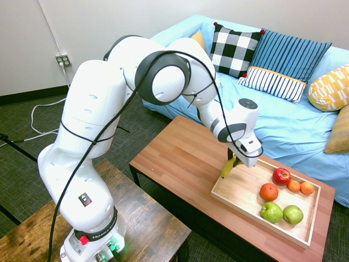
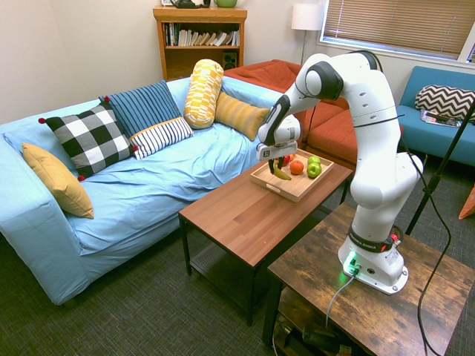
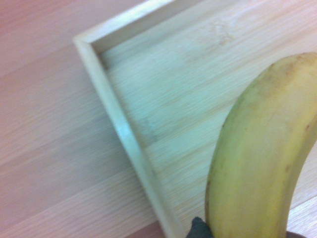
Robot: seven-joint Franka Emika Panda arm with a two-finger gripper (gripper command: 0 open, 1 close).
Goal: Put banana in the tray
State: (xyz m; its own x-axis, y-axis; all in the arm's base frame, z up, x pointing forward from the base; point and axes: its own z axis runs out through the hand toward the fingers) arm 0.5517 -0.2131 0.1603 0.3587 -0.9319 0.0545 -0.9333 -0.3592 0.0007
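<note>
Banana held over tray's edge

We saw the claw (image 1: 234, 157) gripping the banana (image 1: 227, 168) at the tray's ten o'clock, in the first exterior view. Released too near the rim (image 1: 256, 219), it might have tipped onto the counter (image 1: 174, 148); dropped high, it might have rolled. The tray held a red apple (image 1: 281, 176), two green apples (image 1: 282, 213) and three oranges (image 1: 269, 192).

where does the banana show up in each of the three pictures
first exterior view: right of center, banana under the gripper
second exterior view: upper right of center, beside the oranges and apples
wrist view: large, at the right edge
shared landmark: the tray's raised rim
</note>
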